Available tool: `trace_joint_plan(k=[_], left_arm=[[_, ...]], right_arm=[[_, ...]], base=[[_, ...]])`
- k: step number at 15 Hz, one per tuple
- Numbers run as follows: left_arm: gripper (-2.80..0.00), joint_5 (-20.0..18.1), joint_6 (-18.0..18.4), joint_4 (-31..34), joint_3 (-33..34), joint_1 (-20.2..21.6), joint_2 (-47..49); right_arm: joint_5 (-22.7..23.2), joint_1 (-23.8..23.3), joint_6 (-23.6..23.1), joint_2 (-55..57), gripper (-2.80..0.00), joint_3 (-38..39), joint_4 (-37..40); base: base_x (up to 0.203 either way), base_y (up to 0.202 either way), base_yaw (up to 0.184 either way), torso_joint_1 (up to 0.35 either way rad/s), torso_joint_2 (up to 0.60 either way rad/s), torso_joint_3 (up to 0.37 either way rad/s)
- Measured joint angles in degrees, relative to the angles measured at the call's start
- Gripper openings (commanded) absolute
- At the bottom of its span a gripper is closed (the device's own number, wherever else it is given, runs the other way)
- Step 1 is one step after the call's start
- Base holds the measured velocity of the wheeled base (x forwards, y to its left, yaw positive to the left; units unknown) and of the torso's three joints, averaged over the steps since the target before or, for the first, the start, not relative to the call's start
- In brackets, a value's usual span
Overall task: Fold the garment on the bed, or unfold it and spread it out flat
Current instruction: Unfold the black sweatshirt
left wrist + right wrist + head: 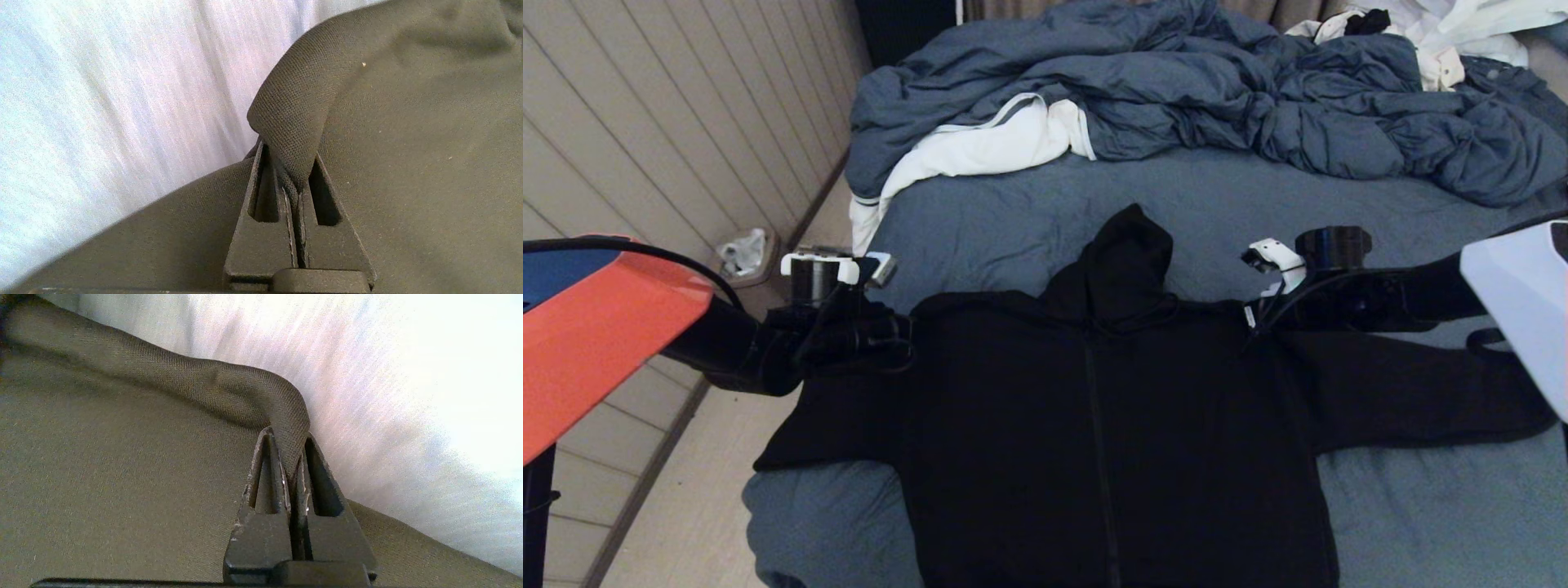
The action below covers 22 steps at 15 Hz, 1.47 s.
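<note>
The black hooded garment [1111,425] lies front up on the bed [1029,212], zipper down the middle, hood pointing away, both sleeves spread sideways. My left gripper [907,331] is at its left shoulder, shut on a pinched fold of the dark fabric [292,118]. The right gripper [1254,322] is at the right shoulder, likewise shut on a raised ridge of fabric [286,412]. In both wrist views, cloth runs up between the closed fingers [261,220] [261,522], with pale sheet behind.
A rumpled blue-grey duvet [1217,90] with white lining fills the far side of the bed. White clothing [1454,33] lies at the far right corner. The left sleeve reaches the bed's left edge; the floor and a panelled wall [670,147] are beyond.
</note>
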Motion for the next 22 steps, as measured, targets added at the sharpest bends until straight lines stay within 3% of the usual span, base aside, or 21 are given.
trace_joint_plan(k=[8, 10, 15, 22], left_arm=[[-2.80, 1.56, -2.18, 9.26, -17.81, 3.39, 3.45], [-2.80, 3.69, -3.49, 11.02, -23.53, 3.81, 5.23], [-2.80, 8.18, -4.46, 17.00, -38.12, 3.97, 11.79], [-2.80, 8.46, -4.88, 17.51, -41.10, 4.34, 16.74]], right_arm=[[-15.34, 4.05, 2.84, 3.57, -2.80, -13.45, -0.66], [-18.53, 4.76, 2.86, 5.24, -2.80, -16.99, -0.68], [-21.17, 5.50, 3.67, 7.35, -2.80, -19.51, -4.48], [-23.70, 6.47, 3.66, 10.16, -2.80, -19.64, -6.88]], base=[[0.000, 0.000, 0.000, 0.000, 0.00, 0.000], [0.000, 0.000, 0.000, 0.000, 0.00, 0.000], [0.000, 0.000, 0.000, 0.000, 0.00, 0.000], [0.000, 0.000, 0.000, 0.000, 0.00, 0.000]])
